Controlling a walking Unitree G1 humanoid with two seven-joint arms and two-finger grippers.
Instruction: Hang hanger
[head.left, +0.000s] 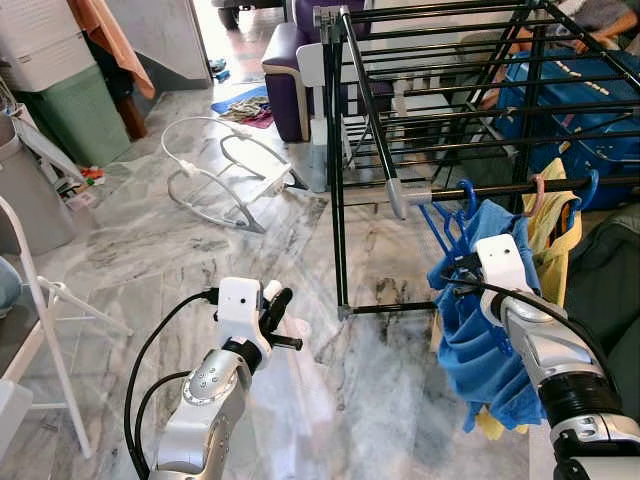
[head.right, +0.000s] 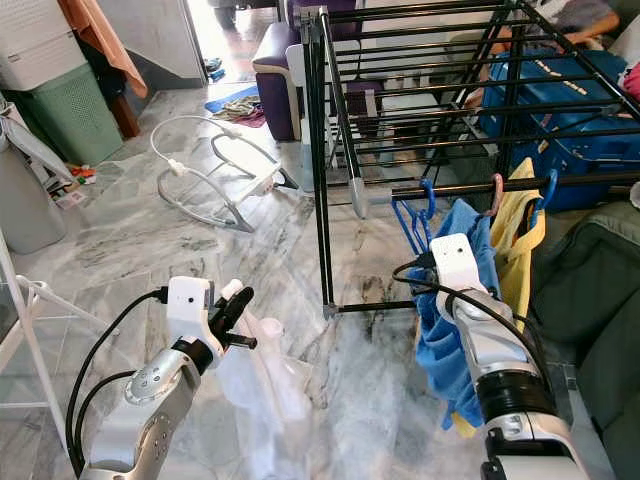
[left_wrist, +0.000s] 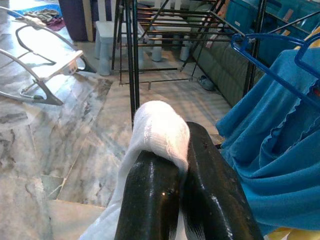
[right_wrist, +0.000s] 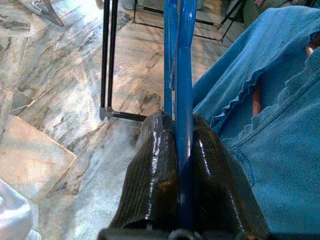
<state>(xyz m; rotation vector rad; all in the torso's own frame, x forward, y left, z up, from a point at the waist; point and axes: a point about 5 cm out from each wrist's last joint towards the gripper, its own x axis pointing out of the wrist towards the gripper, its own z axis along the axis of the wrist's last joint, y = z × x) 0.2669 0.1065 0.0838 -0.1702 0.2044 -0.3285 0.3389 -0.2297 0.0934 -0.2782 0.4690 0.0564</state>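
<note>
A pink hanger carries a blue garment (head.left: 483, 345) and hooks on the low black rail (head.left: 500, 188) of the black drying rack (head.left: 340, 180). My right gripper (right_wrist: 181, 122) is shut on an empty blue hanger's (right_wrist: 180, 60) thin bars, right beside the blue cloth. A yellow garment (head.left: 556, 222) on another blue hanger hangs behind it on the same rail. My left gripper (left_wrist: 182, 135) sits low in front of the rack, shut on a white cloth (left_wrist: 160, 125) that trails down towards the floor (head.right: 255, 375).
A white bouncer frame (head.left: 230, 170) lies on the marble floor to the left of the rack. A green bin (head.left: 65, 110) and a white folding chair (head.left: 40, 300) stand at the left. A dark sofa (head.left: 610, 280) and a blue bag (head.left: 590, 110) crowd the right.
</note>
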